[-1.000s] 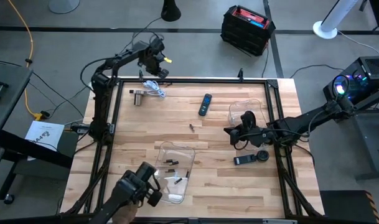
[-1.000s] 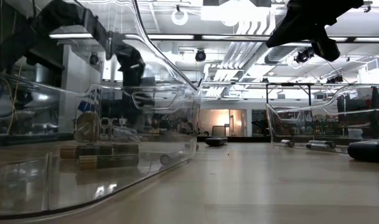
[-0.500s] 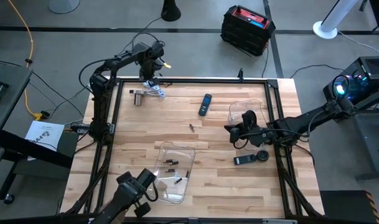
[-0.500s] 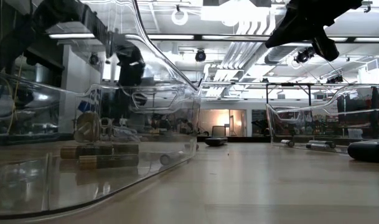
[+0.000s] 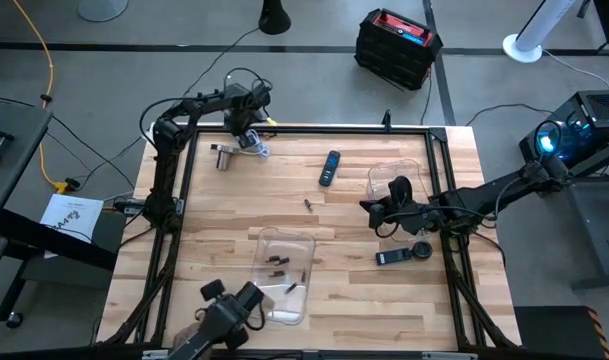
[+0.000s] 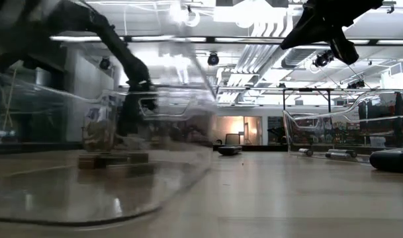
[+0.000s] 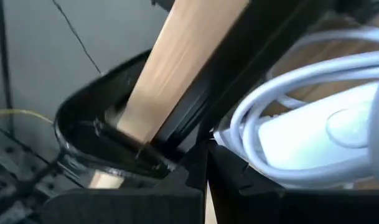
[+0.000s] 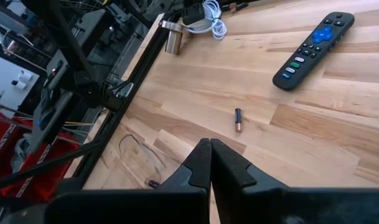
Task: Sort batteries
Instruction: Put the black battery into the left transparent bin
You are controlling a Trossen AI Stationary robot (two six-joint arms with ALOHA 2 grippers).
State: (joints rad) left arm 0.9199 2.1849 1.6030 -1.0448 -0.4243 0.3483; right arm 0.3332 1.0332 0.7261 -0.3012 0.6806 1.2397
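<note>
At the near side of the worktop (image 5: 234, 210) lies a clear tray (image 5: 260, 250), and several of the batteries (image 5: 279, 262) lie loose inside it, dark and small. In the low view this tray fills the left part and is blurred.

Farther in, near the middle of the worktop, one single battery (image 8: 238, 119) lies alone on the bare wood, well apart from the tray. It has a coppery end. The right hand (image 8: 210, 146) hangs over the right part of the worktop, and its fingers are pressed together with nothing between them. The single battery is ahead of it, not touching. Near this hand, toward the near side, a dark flat device (image 5: 404, 255) lies on the wood, and beyond the hand stands a second clear container (image 5: 394, 175).

Beyond the single battery lies the black remote (image 8: 313, 50) with its blue button.

At the far edge, on the left, the left hand (image 5: 246, 128) is just over the coiled white cable (image 7: 289, 93), beside the silver cylinder (image 5: 222, 156). Its fingers look together, and I see nothing clamped between them.
</note>
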